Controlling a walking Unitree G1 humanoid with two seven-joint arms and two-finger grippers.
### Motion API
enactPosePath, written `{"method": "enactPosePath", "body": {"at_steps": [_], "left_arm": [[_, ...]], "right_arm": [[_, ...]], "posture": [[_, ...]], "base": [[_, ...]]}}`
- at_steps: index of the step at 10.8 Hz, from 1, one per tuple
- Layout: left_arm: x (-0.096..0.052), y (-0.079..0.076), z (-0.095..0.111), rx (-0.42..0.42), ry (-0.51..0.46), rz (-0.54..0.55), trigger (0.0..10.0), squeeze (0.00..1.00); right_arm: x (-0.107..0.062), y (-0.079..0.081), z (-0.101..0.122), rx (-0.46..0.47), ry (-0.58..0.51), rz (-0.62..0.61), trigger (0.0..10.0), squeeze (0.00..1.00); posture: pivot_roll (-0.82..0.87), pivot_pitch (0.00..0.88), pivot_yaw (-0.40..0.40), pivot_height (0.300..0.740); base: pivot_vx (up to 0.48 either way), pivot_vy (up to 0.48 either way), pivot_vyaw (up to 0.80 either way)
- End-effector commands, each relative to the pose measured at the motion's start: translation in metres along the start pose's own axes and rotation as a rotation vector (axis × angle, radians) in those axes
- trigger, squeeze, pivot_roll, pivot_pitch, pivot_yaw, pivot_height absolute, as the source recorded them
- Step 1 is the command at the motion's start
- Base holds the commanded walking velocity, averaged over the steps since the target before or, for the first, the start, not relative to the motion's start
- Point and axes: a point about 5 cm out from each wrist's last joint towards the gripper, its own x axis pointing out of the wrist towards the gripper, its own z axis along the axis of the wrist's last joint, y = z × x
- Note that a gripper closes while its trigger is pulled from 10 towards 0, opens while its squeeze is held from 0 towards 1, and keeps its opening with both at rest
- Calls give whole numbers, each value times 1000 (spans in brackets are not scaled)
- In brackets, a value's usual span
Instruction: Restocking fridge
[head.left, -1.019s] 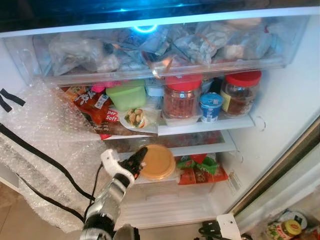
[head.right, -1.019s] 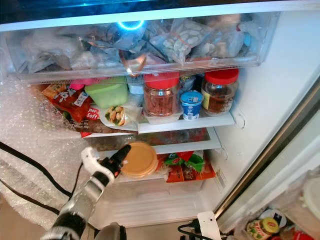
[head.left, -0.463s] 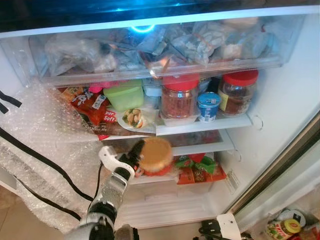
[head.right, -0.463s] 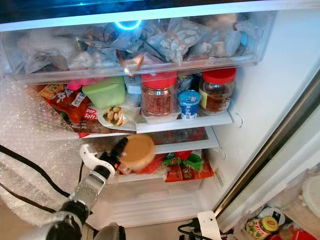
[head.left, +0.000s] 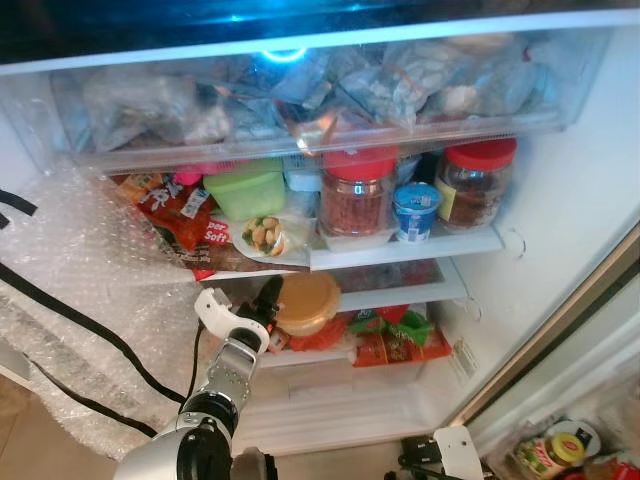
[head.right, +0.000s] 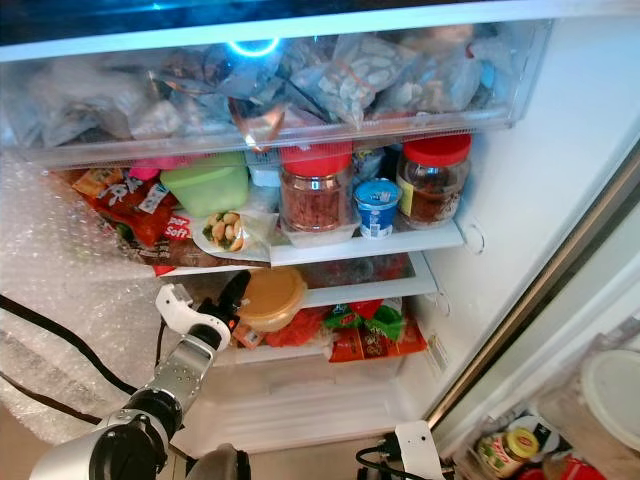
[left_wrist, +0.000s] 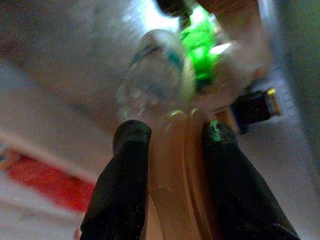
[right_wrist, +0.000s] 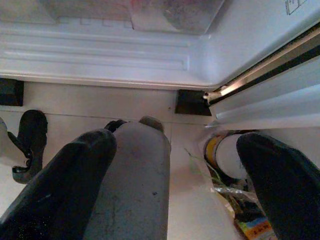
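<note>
The left pincer (head.left: 272, 306) pinches the round tan plastic lidded container (head.left: 306, 303) by its rim, holding it at the fridge's lower shelf (head.left: 400, 297) for stocking; the right pincer (right_wrist: 177, 170) hangs spread

Little legible print in your fridge view.

You can read white letters, "Soft" with part of a word ending "er" above it, on the red snack packet (head.left: 190, 215) lying on the left of the middle shelf; the rest of its print is too small to make out. The blue-and-white cup (head.left: 416, 211) between the two red-lidded jars carries a label you cannot read, and so does the yellow-lidded jar (head.left: 549, 452) in the fridge door's shelf. Your right wrist view shows a small line drawing on the white fridge wall (right_wrist: 295, 6), but no words.
</note>
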Motion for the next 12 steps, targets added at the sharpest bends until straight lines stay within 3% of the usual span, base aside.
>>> {"method": "enactPosePath", "body": {"at_steps": [1,4,7,12], "left_arm": [[-2,5,-1,19,25,28,10000,0],[-7,15,2,18,12,69,10000,0],[1,6,18,22,-89,76,10000,0],[2,7,21,63,-109,144,10000,0]], "right_arm": [[-4,1,-17,-13,61,7,10000,0],[-4,3,-19,-15,62,10,10000,0],[-5,2,-21,-21,65,13,10000,0],[-7,4,-28,-32,73,22,10000,0]], "posture": [[-93,78,30,670],[-95,84,34,670],[-105,92,35,670],[-132,106,35,670]], "base": [[0,0,0],[0,0,0],[0,0,0],[0,0,0]]}}
